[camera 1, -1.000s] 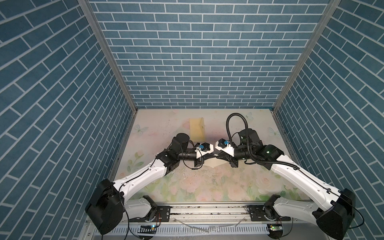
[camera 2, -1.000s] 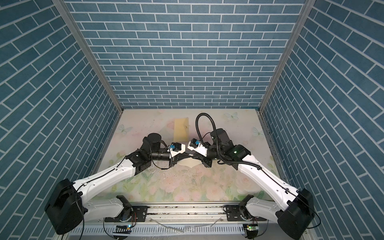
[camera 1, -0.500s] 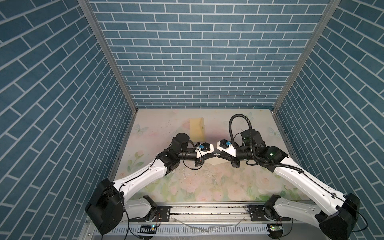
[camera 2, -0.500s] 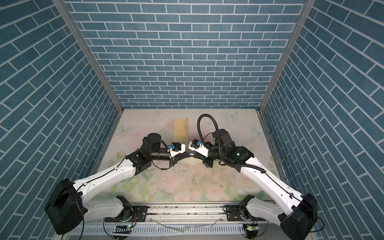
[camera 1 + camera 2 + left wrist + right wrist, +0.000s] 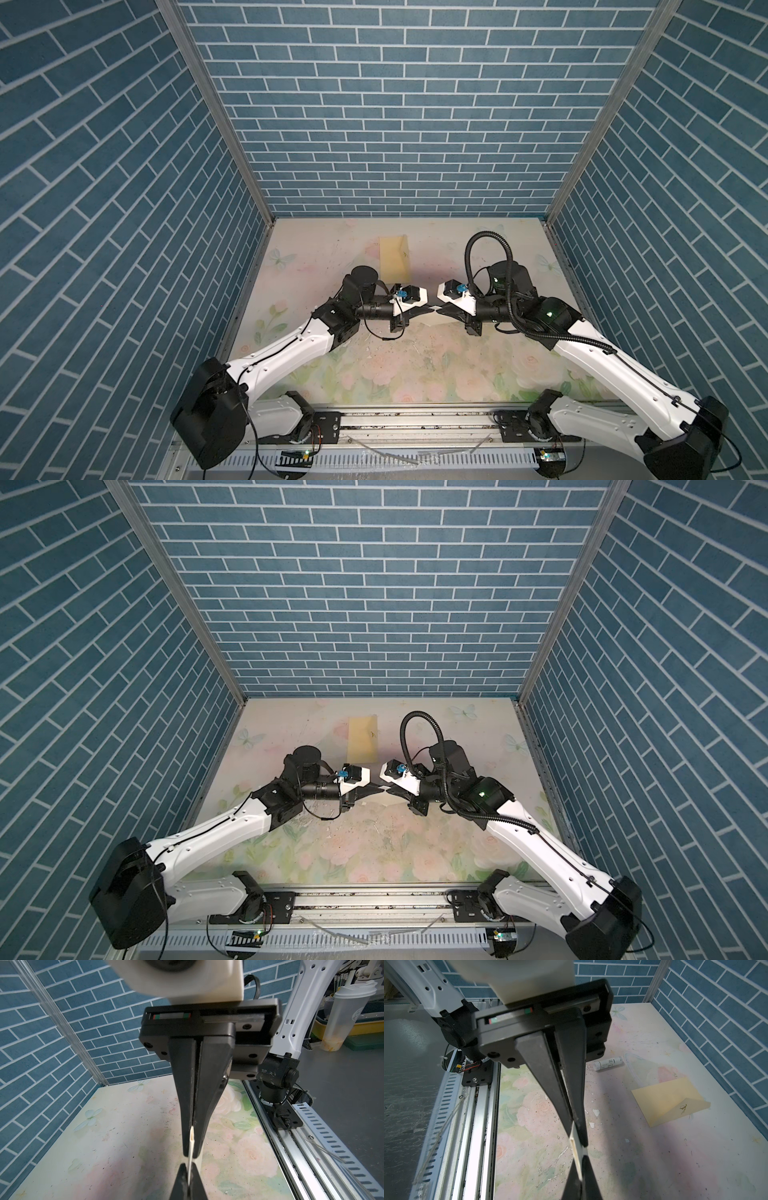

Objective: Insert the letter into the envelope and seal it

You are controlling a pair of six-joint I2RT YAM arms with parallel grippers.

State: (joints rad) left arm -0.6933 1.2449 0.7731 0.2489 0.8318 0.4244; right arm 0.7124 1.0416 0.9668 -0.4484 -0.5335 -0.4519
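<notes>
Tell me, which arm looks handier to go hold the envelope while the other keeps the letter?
Probably the left. The left fingers and right fingers both pinch the letter, but in a top view the envelope lies flat close by on the left arm's side of the middle; the right would reach across.

Folded letter (image 5: 191, 1148) pinched midair; pale-yellow envelope (image 5: 395, 259) lies flat nearby.

letter (image 5: 576, 1151) above table (image 5: 415, 374), envelope (image 5: 395, 257) behind it
</notes>
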